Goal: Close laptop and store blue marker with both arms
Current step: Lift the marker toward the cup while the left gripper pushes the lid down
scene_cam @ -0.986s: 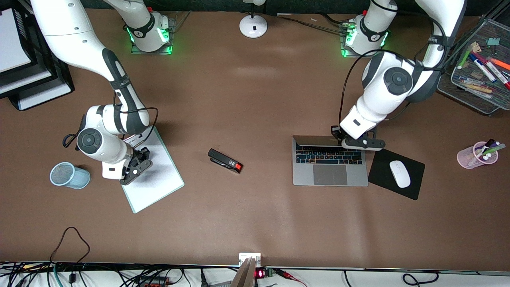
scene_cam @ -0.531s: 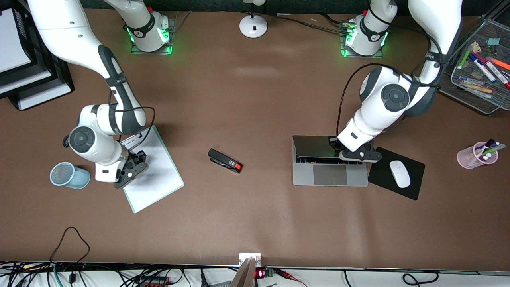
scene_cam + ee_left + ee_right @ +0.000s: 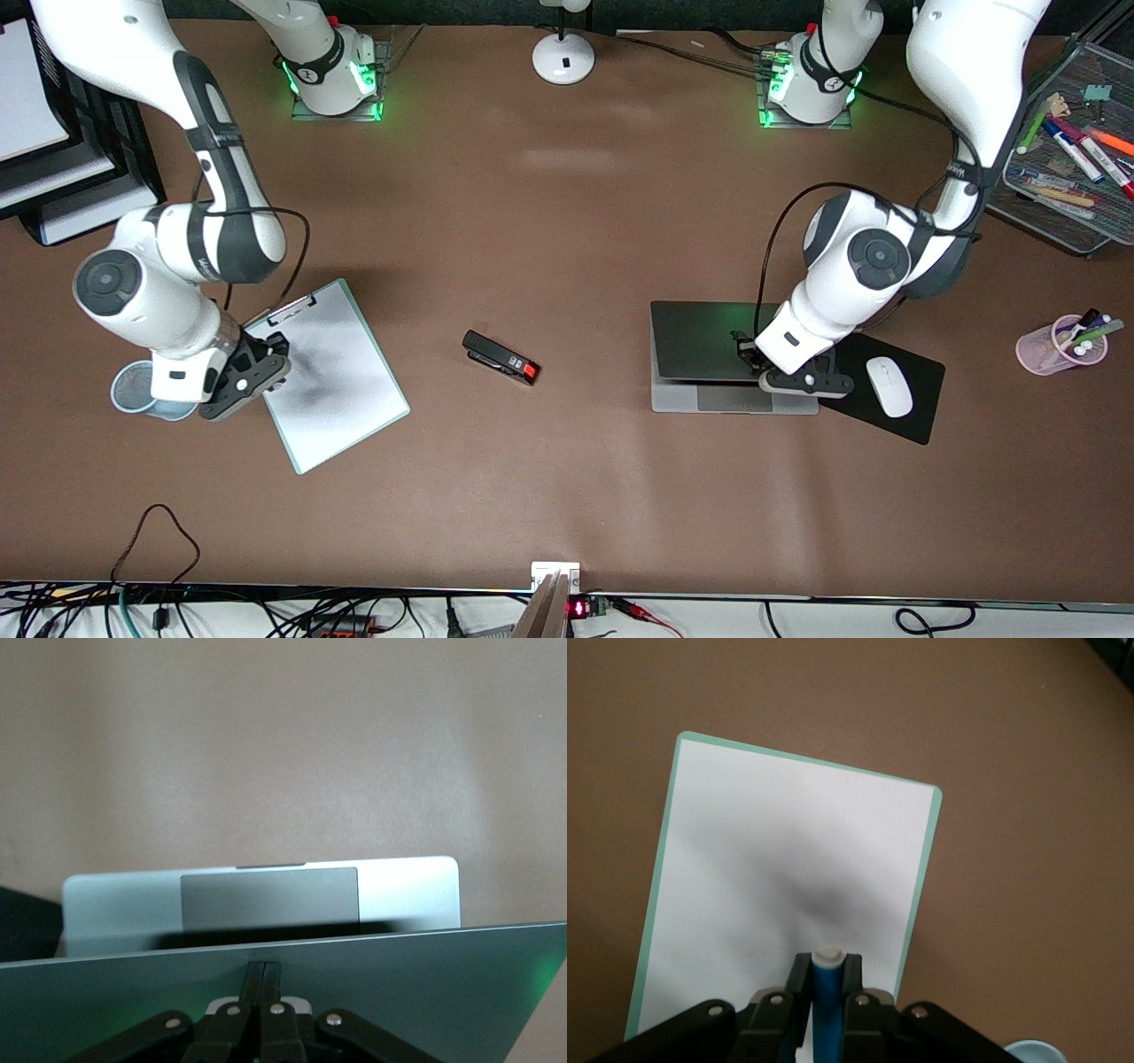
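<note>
The silver-grey laptop [image 3: 709,341] lies toward the left arm's end of the table, its lid tilted over the base, with only a strip of palm rest and trackpad [image 3: 270,899] showing. My left gripper [image 3: 802,379] is shut with nothing in it, its fingertips [image 3: 264,979] resting on the lid's [image 3: 443,992] outer face near the free edge. My right gripper [image 3: 232,390] is shut on the blue marker [image 3: 827,992], white end outward. It hovers over the clipboard's [image 3: 332,381] edge, beside the blue mesh cup [image 3: 133,390]. The marker is hidden in the front view.
A black stapler [image 3: 500,357] lies mid-table. A white mouse [image 3: 889,386] sits on a black mouse pad [image 3: 921,425] beside the laptop. A pink cup of pens [image 3: 1059,346] and a mesh tray of markers [image 3: 1063,177] are at the left arm's end. Black paper trays [image 3: 53,177] are at the right arm's end.
My left gripper has pushed the laptop lid from upright down to about half closed. My right gripper has carried the marker off the clipboard's middle toward the blue mesh cup.
</note>
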Tool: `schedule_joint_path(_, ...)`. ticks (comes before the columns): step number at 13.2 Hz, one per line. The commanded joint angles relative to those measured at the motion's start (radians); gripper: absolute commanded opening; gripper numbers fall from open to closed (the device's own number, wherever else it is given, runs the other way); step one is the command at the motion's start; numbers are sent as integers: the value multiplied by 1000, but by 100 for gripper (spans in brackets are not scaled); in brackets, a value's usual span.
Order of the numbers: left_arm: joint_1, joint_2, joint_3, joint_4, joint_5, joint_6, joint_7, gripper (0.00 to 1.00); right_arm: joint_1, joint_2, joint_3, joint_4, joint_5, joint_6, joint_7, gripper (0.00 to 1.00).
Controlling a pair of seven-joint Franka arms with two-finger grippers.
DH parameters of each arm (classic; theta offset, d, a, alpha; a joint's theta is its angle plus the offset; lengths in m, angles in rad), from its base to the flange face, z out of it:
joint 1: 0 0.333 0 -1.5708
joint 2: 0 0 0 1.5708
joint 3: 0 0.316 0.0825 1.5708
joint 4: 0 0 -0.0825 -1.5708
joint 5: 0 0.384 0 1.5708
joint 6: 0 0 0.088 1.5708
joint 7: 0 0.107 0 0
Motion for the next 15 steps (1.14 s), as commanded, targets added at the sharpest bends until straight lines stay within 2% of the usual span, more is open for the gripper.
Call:
schedule_joint_path(1, -4, 61, 0, 41, 33, 48, -9, 0, -29, -20, 6, 84, 59, -100, -151, 0)
schedule_joint_path(4, -10, 109, 17, 41, 36, 113, -7, 0, -116, -13, 3, 163, 203, -166, -419, 0)
schedule_joint_path(6, -19, 153, 45, 42, 38, 165, -1, 0, -159, -10, 3, 169, 269, -165, -627, 0)
schedule_joint_path(9, -21, 224, 48, 85, 39, 182, 2, 0, -216, 4, 3, 169, 429, -160, -874, 0)
schedule_joint_path(11, -21, 230, 48, 85, 39, 184, 3, 0, -247, 4, 3, 169, 564, -174, -1012, 0)
schedule_joint_path(15, -20, 227, 48, 108, 39, 176, -1, 0, -346, 35, 4, 180, 749, -290, -1189, 0)
